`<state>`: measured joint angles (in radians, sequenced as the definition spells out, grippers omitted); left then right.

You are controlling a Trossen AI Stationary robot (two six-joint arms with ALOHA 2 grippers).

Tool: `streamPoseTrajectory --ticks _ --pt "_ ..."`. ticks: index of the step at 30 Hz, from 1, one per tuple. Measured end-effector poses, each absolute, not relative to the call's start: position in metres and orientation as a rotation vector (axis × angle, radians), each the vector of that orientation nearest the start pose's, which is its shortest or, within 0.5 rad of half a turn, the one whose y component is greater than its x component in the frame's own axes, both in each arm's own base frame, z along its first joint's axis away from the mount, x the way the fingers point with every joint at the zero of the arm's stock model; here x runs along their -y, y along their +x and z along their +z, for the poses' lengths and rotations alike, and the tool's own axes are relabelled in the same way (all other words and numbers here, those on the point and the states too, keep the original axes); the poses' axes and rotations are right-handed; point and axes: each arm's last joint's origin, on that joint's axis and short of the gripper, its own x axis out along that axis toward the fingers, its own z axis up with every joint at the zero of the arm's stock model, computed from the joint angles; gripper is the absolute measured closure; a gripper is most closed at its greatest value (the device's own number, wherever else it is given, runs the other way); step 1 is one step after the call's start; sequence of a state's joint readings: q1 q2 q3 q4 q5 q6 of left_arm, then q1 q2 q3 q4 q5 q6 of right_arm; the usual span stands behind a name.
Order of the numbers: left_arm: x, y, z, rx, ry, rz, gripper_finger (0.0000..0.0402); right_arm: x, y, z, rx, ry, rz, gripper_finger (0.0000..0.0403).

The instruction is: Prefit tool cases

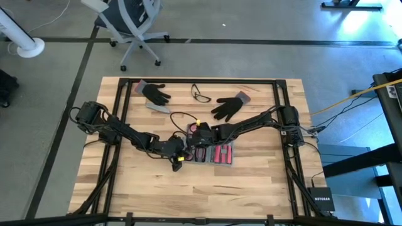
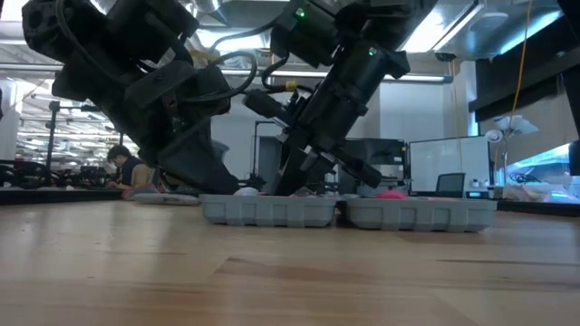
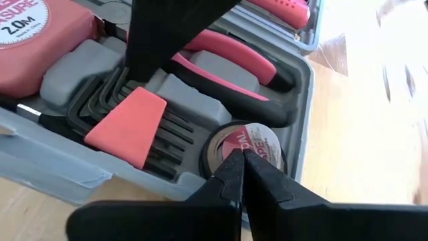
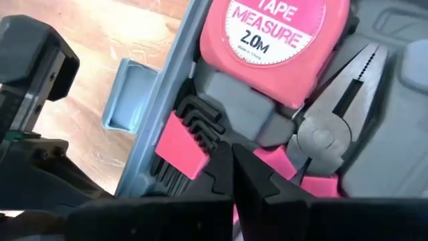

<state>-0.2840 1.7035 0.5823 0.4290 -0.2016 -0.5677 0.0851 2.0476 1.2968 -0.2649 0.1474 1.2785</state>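
Note:
The blue-grey tool case (image 1: 215,153) lies open and flat on the table, both halves (image 2: 344,211) side by side. In its recesses sit a pink tape measure (image 4: 281,40), pliers (image 4: 334,114), a set of black hex keys in a pink holder (image 3: 127,124) and a black tape roll (image 3: 257,144). My left gripper (image 3: 239,161) is shut, with its tips on the tape roll. My right gripper (image 4: 234,161) is shut too, with its tips down at the hex keys (image 4: 190,114). My left gripper rests its shut fingertips on the top face of the tape roll (image 3: 231,144), at the side nearest the case's rim. It comes slanting down from the table's left. The roll lies flat in its recess. My right gripper sets its shut fingers (image 3: 157,47) on the black hex keys (image 3: 120,84) beside the pink holder, slanting steeply down from the right. The keys lie in their recess.
Two black gloves (image 1: 156,94) (image 1: 229,107) lie at the far side of the table, with a pair of glasses (image 1: 201,94) between them and a slim grey bar (image 1: 159,107) by the left glove. An office chair (image 1: 129,22) stands beyond the far edge.

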Motion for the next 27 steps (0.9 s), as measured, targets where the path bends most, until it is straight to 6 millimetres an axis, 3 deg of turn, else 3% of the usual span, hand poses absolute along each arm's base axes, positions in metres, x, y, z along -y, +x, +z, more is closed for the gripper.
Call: streamPoseTrajectory --ticks 9,15,27 --pt "0.076 0.279 0.109 -0.681 -0.379 0.111 0.0402 -0.027 0.41 0.14 -0.789 1.049 -0.679 0.0403" --pt "0.077 0.278 0.108 -0.689 -0.382 0.105 0.0401 -0.028 0.421 0.15 -0.665 1.102 -0.587 0.0403" --pt "0.075 0.278 0.108 -0.695 -0.391 0.116 0.0401 -0.031 0.421 0.137 -0.741 1.128 -0.576 0.0403"
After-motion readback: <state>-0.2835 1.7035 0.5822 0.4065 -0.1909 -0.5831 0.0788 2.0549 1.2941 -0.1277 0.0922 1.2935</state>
